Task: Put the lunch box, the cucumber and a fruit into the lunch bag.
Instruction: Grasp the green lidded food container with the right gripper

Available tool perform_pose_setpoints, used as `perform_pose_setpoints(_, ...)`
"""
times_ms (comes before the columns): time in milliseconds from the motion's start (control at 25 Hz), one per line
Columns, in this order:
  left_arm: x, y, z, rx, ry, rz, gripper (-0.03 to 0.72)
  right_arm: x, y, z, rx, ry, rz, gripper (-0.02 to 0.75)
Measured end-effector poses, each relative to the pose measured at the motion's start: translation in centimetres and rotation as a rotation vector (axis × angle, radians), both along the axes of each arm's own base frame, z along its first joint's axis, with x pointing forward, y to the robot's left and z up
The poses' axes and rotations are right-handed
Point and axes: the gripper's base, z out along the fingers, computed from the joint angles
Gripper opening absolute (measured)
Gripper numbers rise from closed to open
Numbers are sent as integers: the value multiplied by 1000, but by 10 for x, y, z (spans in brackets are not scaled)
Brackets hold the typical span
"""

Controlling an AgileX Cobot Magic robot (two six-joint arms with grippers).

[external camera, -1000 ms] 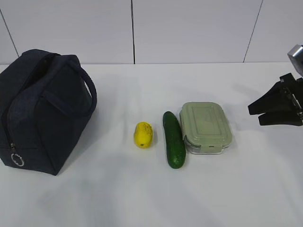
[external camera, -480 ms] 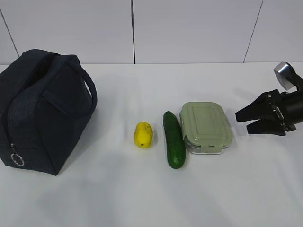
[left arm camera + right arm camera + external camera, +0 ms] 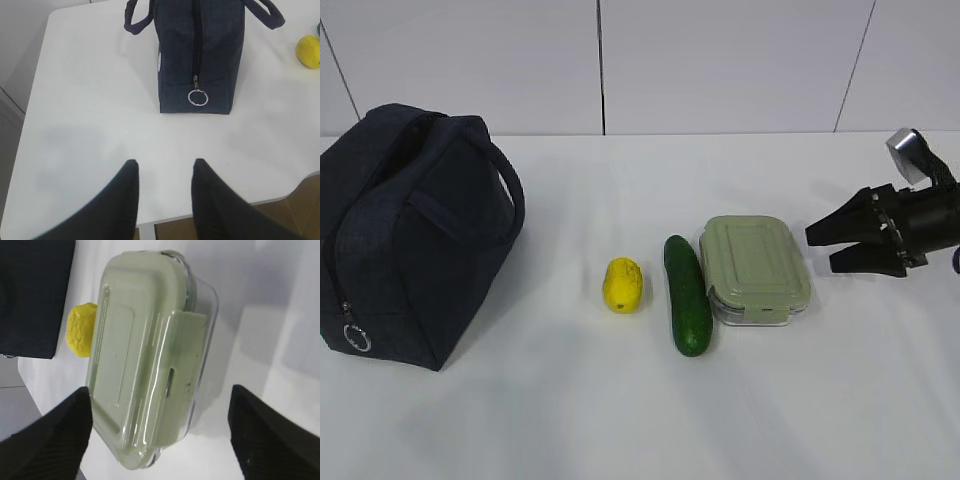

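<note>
The lunch box [image 3: 754,268], clear with a sage-green lid, lies on the white table right of centre. It fills the right wrist view [image 3: 145,385]. The dark green cucumber [image 3: 687,294] lies just left of it, and the yellow fruit [image 3: 622,285] left of that; the fruit also shows in the right wrist view [image 3: 81,330] and the left wrist view [image 3: 310,50]. The navy lunch bag [image 3: 410,230] stands at the far left, its zipper shut with the ring pull [image 3: 198,97] hanging. My right gripper [image 3: 818,248] is open, just right of the lunch box, not touching. My left gripper [image 3: 164,167] is open and empty before the bag.
The table's near edge [image 3: 200,215] runs under my left fingers, with brown floor beyond. A grey panelled wall [image 3: 720,60] stands behind the table.
My right gripper has moved left toward the lunch box, from the frame's right edge to just beside the box. Nothing else has moved.
</note>
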Motion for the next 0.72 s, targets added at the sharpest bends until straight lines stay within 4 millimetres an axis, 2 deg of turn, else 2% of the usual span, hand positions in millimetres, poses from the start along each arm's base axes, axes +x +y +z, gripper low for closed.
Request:
perform_pose_setpoints(320, 0, 0, 0, 0, 0, 0, 253, 13, 31, -12, -26, 29, 97, 641)
perform_pose_setpoints(720, 0, 0, 0, 0, 0, 0, 246, 15, 32, -33, -23, 100, 99, 641)
